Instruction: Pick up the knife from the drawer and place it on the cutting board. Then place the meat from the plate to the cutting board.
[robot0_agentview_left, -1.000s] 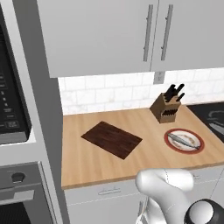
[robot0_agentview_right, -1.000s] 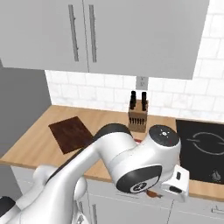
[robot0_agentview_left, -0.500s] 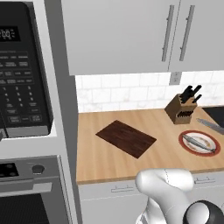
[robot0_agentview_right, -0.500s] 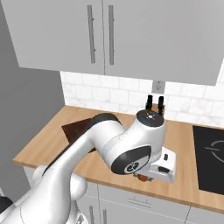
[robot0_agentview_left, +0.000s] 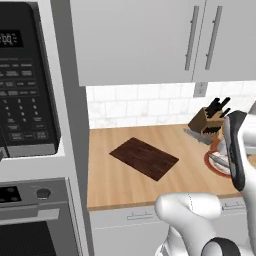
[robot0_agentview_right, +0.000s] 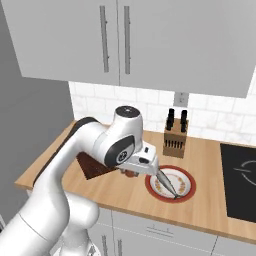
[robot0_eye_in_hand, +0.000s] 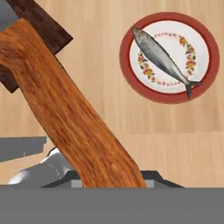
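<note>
My gripper (robot0_eye_in_hand: 109, 177) is shut on the knife (robot0_eye_in_hand: 65, 109), whose orange-brown handle runs up to the upper left in the hand view. In the right base view the gripper (robot0_agentview_right: 139, 169) hovers over the counter between the cutting board and the plate, and the grey fish-shaped meat slants over the plate's near rim. The dark brown cutting board (robot0_agentview_left: 144, 157) (robot0_eye_in_hand: 41, 26) lies flat and bare. The silvery fish-shaped meat (robot0_eye_in_hand: 162, 57) lies on the red-rimmed white plate (robot0_eye_in_hand: 210, 48) (robot0_agentview_right: 186, 195). Which front below is the drawer I cannot tell.
A wooden knife block (robot0_agentview_right: 176, 141) with black-handled knives stands at the back wall behind the plate. A black cooktop (robot0_agentview_right: 240, 187) lies to the right. An oven and microwave column (robot0_agentview_left: 30, 100) bounds the counter on the left. Shut grey drawer fronts (robot0_agentview_left: 135, 220) run under the counter edge.
The base has driven, so both base views have shifted. The hand has risen from below the counter's front edge to above the counter beside the plate, still holding the knife.
</note>
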